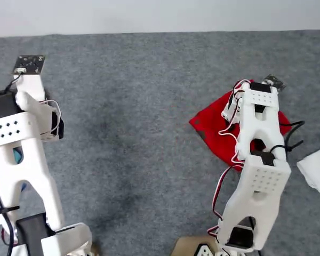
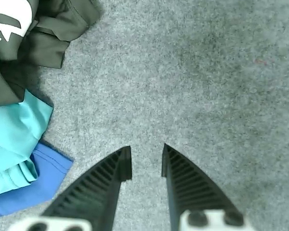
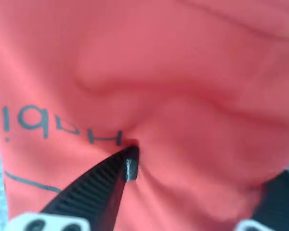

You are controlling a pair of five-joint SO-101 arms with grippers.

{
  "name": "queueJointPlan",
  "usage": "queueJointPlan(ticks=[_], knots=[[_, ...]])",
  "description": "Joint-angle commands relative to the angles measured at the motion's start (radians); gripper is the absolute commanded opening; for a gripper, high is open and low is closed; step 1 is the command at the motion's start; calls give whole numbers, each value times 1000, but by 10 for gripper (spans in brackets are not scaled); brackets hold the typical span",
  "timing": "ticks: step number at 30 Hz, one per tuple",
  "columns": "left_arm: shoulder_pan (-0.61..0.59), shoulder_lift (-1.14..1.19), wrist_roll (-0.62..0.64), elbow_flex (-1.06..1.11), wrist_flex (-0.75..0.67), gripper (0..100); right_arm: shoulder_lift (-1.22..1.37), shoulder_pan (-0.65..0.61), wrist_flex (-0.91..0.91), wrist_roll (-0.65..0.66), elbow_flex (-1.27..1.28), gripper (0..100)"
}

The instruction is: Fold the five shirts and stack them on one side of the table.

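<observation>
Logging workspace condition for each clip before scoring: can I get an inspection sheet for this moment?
Surface: grey carpet-like mat covering the table.
Job's things: red shirt rumpled under the right arm; white shirt at the right edge; black shirt, teal shirt and blue shirt heaped together beside the left arm.
Clutter: nothing seen.
Grippers: left gripper open, above bare mat; right gripper open, one finger pressed into the red shirt.
Cables: red and white wires loop along the right arm, above the red shirt.
Surroundings: pale wall beyond the mat's far edge.
</observation>
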Motion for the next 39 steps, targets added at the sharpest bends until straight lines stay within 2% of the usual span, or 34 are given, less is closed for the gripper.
queueJointPlan(ticks=[1, 9, 13, 15, 18, 24, 28, 39], knots=[[9, -31, -5, -5, 2, 107, 24, 12, -28, 41, -20, 258], [9, -31, -5, -5, 6, 107, 21, 19, -15, 83, -20, 147], [9, -31, -5, -5, 6, 107, -18, 30, 15, 146, -20, 31], [9, -31, -5, -5, 6, 107, -56, 38, 45, 187, -18, 43], [9, -31, -5, -5, 6, 107, -130, 54, 70, 236, -18, 9], [9, -31, -5, -5, 6, 107, -269, 99, 125, 253, -18, 9], [9, -31, -5, -5, 5, 107, -364, 139, 153, 321, -18, 9], [9, -31, -5, -5, 6, 107, -544, 354, 116, 514, -18, 9]])
